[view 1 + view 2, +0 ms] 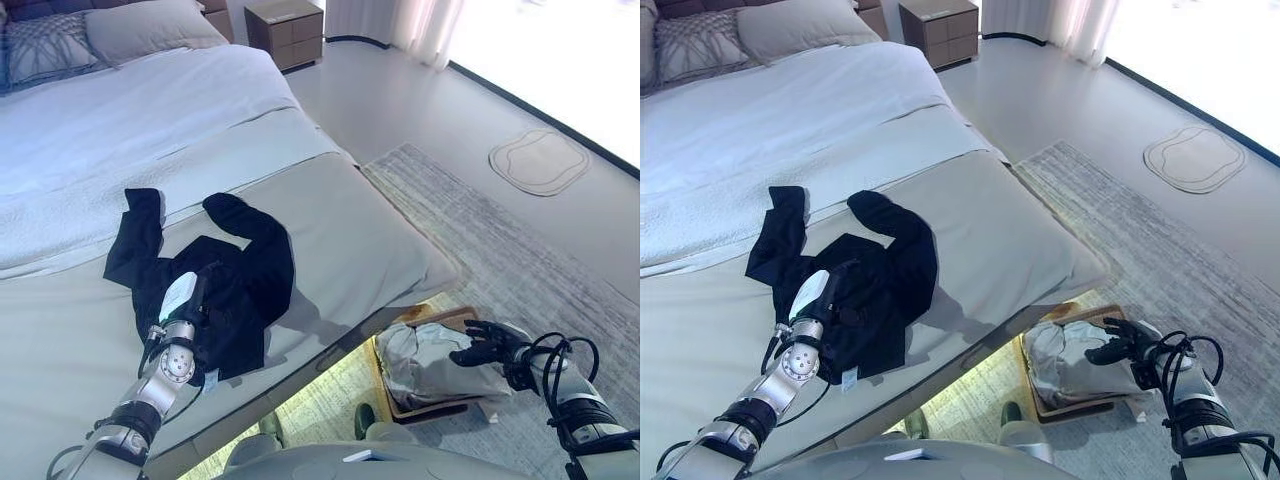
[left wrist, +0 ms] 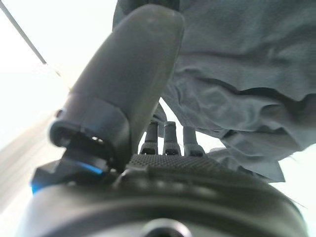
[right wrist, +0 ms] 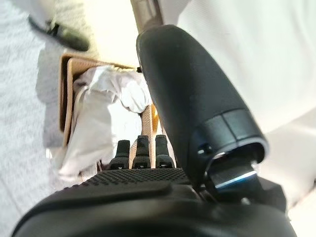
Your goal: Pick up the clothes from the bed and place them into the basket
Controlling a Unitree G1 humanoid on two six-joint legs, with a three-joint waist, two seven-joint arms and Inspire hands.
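A black long-sleeved garment (image 1: 245, 270) lies spread on the grey bed cover (image 1: 370, 230) near the bed's foot edge. My left hand (image 1: 183, 298) hovers over the garment's near side, its fingers (image 2: 169, 139) straight above the dark cloth and nothing gripped. On the floor beside the bed stands a tan basket (image 1: 445, 408) with a pale grey garment (image 1: 425, 362) bundled inside. My right hand (image 1: 487, 345) hovers over the basket's right side, fingers spread and empty; its wrist view shows the basket (image 3: 65, 94) and the pale cloth (image 3: 101, 106) beyond the fingers.
Pillows (image 1: 140, 28) lie at the head of the bed, with a wooden nightstand (image 1: 285, 30) beside them. A grey rug (image 1: 520, 260) covers the floor under the basket, and a pale mat (image 1: 540, 160) lies further off near the bright window.
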